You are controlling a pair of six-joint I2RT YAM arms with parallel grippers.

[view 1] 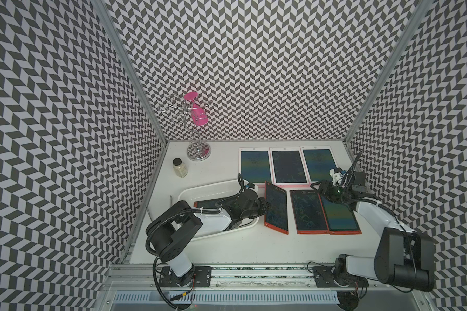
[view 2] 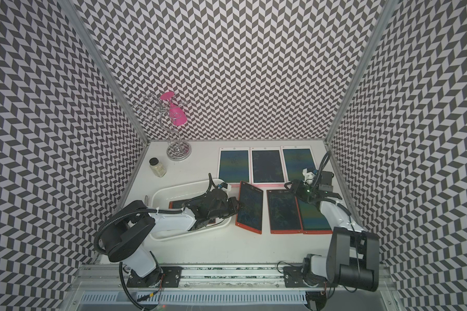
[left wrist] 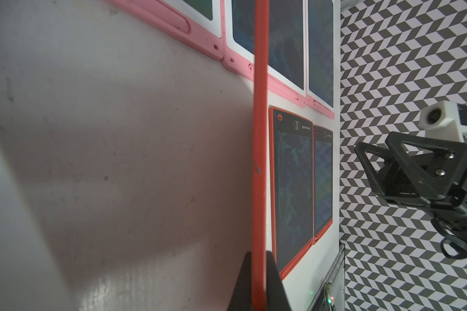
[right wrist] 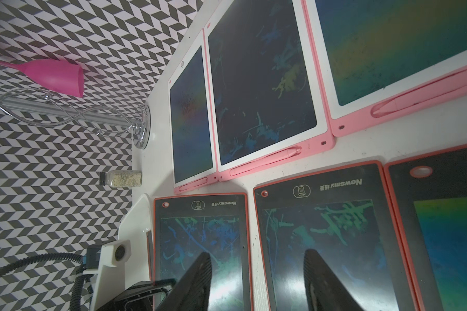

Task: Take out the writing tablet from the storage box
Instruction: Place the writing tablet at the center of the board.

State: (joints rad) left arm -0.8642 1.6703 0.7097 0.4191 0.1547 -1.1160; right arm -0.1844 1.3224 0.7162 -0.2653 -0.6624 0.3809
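The white storage box (view 1: 197,189) (view 2: 170,189) lies at the left of the table, with my left arm reaching over it. A red-framed writing tablet (view 1: 204,204) lies inside it, mostly hidden by the arm. My left gripper (view 1: 264,206) (view 2: 237,206) is shut on the long edge of another red-framed writing tablet (view 1: 277,208) (view 2: 250,208), held tilted just beyond the box's right end. The left wrist view shows this tablet (left wrist: 260,134) edge-on between the gripper (left wrist: 259,259) fingers. My right gripper (view 1: 316,185) (right wrist: 256,258) hovers open over the table's right side, holding nothing.
Two red-framed tablets (view 1: 306,212) (view 1: 339,215) lie flat side by side right of the held one. Three pink-and-white tablets (view 1: 287,167) lie in a row at the back. A small jar (view 1: 179,168) and a wire stand (view 1: 198,152) carrying a pink glass (view 1: 197,114) stand at the back left.
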